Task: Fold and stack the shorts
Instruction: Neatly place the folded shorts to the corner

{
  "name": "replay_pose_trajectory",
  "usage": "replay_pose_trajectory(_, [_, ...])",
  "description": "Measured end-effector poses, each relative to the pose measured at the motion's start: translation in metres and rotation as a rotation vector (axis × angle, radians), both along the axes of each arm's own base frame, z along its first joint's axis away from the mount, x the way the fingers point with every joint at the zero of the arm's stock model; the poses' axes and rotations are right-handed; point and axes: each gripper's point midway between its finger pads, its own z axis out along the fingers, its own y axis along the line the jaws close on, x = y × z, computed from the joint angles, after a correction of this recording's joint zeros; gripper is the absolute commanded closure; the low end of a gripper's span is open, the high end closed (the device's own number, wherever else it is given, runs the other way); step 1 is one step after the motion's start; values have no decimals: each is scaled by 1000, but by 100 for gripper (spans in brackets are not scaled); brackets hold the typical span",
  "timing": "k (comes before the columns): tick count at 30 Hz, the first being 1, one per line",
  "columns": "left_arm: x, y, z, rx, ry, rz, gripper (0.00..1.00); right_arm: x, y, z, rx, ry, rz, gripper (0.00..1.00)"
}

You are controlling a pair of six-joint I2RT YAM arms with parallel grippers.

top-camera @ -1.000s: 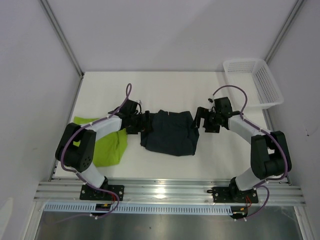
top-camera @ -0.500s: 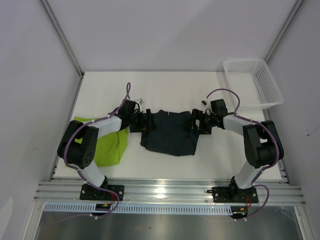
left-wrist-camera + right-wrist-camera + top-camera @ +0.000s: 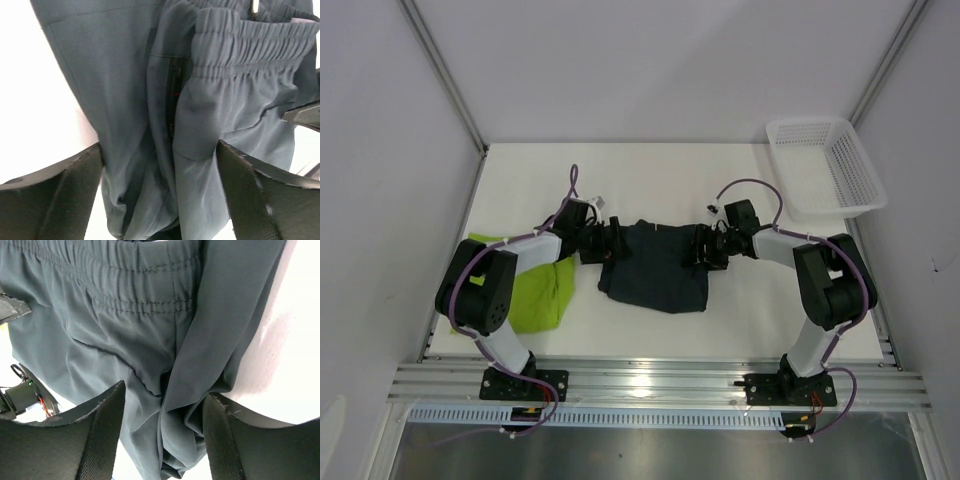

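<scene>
navy shorts (image 3: 655, 268) | i see left end effector (image 3: 159, 170) wide open astride the left side edge | right end effector (image 3: 161, 410) narrower, astride opposite edge, unclamped

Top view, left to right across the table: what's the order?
green shorts → left gripper → navy shorts → right gripper → basket

Shorts (image 3: 655, 265) at table (image 3: 650, 180) centre, second pair (image 3: 535, 290) to their left — basket (image 3: 825, 165) in far-right corner.
</scene>
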Motion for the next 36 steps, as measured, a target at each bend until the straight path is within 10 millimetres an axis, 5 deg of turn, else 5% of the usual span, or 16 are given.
replay_pose_trajectory(5, [1,2,-3,22,3,20,24,1,5,-3,-27,-4,0,49])
replay_pose_trajectory(8, [-1,2,-8,52,20,26,55,1,9,-6,-46,-6,3,60])
replay_pose_trajectory(13, [-5,-7,-17,98,57,6,83,0,12,-9,-82,-6,-5,75])
replay_pose_trajectory(14, [-4,-9,-17,110,61,0,100,-1,13,-11,-90,-4,-4,83])
replay_pose_trajectory(18, [3,-16,-19,144,67,-17,100,-5,18,-14,-112,3,-5,100])
replay_pose_trajectory(26, [2,-11,-18,180,70,-4,100,-9,26,-9,-136,-12,-25,100])
replay_pose_trajectory(32, [-6,0,6,215,65,14,100,-13,38,31,-104,-86,-36,100])
replay_pose_trajectory(36, [-4,8,46,234,12,36,100,-16,57,63,-69,-140,-18,100])
